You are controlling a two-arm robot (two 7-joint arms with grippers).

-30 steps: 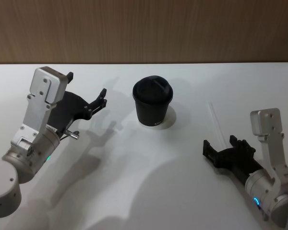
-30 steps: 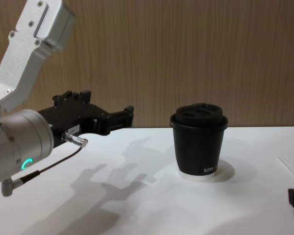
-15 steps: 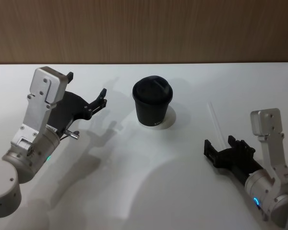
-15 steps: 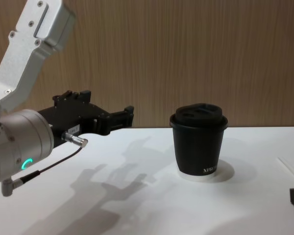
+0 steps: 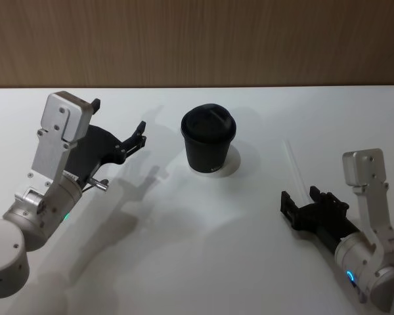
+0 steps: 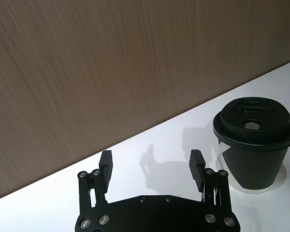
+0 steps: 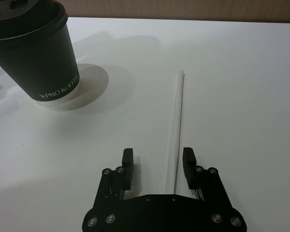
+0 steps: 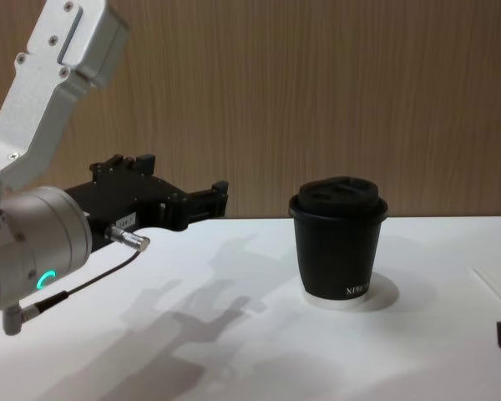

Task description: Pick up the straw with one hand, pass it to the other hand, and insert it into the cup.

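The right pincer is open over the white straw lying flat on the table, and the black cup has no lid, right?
Not quite: the cup has a black domed lid, as the left wrist view shows. The right pincer is indeed open over the straw lying flat on the table.

Black cup [image 5: 209, 149], white straw [image 7: 174, 126], brown wood-grain wall [image 5: 197, 39].

Bright, diffuse light from above floods the white table [image 5: 203, 275]. In the head view the left gripper [image 5: 118, 115] throws broad, soft-edged grey shadows over the lower left and centre. The cup [image 7: 36, 53] casts a pale shadow beside its base. The wood wall [image 5: 197, 39] sits dimmer along the top.
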